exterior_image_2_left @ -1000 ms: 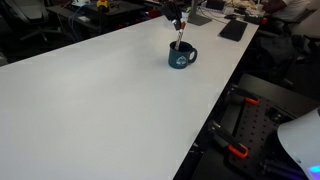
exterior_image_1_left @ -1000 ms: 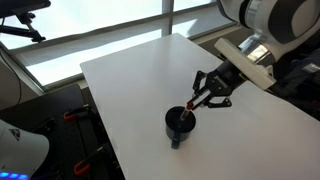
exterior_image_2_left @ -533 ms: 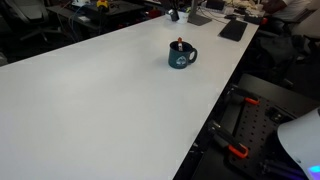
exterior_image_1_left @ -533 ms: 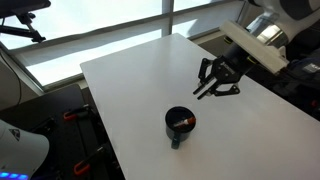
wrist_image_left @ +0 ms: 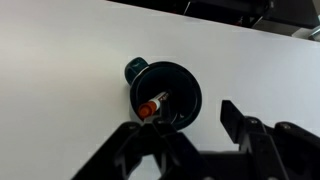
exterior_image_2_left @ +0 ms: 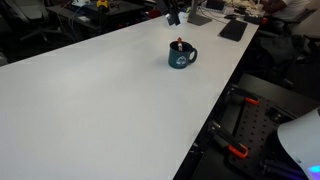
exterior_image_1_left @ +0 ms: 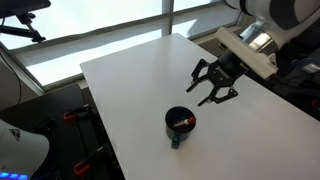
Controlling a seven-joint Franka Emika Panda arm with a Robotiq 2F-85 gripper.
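A dark blue mug (exterior_image_1_left: pixel 180 124) stands on the white table (exterior_image_1_left: pixel 125 80), its handle toward the near edge. In the wrist view the mug (wrist_image_left: pixel 170 85) holds a marker with an orange-red cap (wrist_image_left: pixel 152 105), leaning against the inner wall. My gripper (exterior_image_1_left: pixel 211 89) hovers above the table just beyond the mug, open, with nothing between its black fingers (wrist_image_left: pixel 234 119). In the wrist view the gripper (wrist_image_left: pixel 186 135) sits over the mug's rim. The mug (exterior_image_2_left: pixel 181 57) also shows at the far end of the table, with the gripper (exterior_image_2_left: pixel 173 15) above and behind it.
The table edge runs close to the mug on its handle side. A flat black device (exterior_image_2_left: pixel 232 30) lies near the far corner. Black stands with red clamps (exterior_image_2_left: pixel 238 151) sit beside the table. Windows line the far side.
A second ago the gripper held the marker over the mug. It has let go, the marker now rests in the mug, and the gripper has lifted away and opened.
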